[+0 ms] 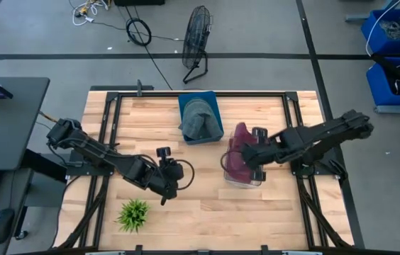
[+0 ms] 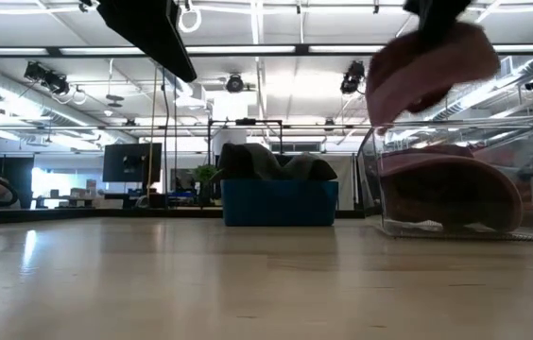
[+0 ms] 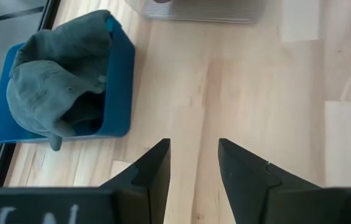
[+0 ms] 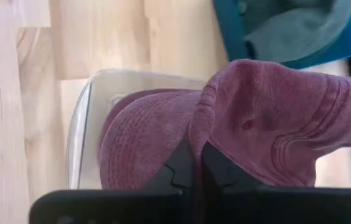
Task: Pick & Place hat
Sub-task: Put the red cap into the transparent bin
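Observation:
A maroon hat is held above a clear container at the table's right-middle. My right gripper is shut on it. A second maroon hat lies inside the container, resting on its bottom. My left gripper is open and empty above bare table at the left-middle. A blue bin at the far middle holds a grey hat. My right gripper pinches a raised fold of the maroon hat's cloth between its two shut fingers, coming from above. The hat hangs bunched around the fingers, lifted clear above the container's rim. How many layers are held cannot be told.
A small green plant stands near the table's front left. The table has black frame rails along its left and right sides. Bare wood lies between the bin, the container and my left gripper.

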You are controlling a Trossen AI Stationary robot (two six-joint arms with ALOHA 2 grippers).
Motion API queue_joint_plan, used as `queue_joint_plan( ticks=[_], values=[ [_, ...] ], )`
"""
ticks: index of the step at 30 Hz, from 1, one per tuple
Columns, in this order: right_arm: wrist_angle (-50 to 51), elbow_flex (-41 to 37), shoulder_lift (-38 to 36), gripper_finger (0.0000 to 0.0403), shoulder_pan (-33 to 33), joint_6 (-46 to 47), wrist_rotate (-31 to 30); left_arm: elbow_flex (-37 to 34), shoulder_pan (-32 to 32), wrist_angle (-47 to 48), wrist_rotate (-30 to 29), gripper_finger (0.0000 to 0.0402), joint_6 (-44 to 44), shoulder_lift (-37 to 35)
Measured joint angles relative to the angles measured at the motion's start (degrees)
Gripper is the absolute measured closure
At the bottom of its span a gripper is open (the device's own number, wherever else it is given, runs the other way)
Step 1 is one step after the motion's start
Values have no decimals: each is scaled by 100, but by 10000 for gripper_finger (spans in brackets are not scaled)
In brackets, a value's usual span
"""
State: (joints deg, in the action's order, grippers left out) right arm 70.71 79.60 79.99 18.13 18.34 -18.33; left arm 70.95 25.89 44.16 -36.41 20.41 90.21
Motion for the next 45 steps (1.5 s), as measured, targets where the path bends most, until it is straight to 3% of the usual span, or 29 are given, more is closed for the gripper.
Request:
queue_joint_plan(
  ticks=[5,8,23,32,39,45],
  values=[
    [-1818,-1551,-558,397,126,-199,79,-1,60,29,1,271,155,0],
    [-2390,-2132,-613,397,66,-629,185,1,59,31,-1,273,231,0],
    [-4176,-3617,-634,389,-237,-1384,577,-1,-177,39,-1,273,303,0],
    [-3825,-3358,-595,308,-274,-1437,391,-1,-286,35,-1,273,303,0],
    [-2010,-2005,-593,249,-232,-1044,385,-1,-280,31,1,273,450,0],
    [-353,-1186,-602,252,-230,-86,137,-1,-280,33,1,273,452,-1]
  ],
)
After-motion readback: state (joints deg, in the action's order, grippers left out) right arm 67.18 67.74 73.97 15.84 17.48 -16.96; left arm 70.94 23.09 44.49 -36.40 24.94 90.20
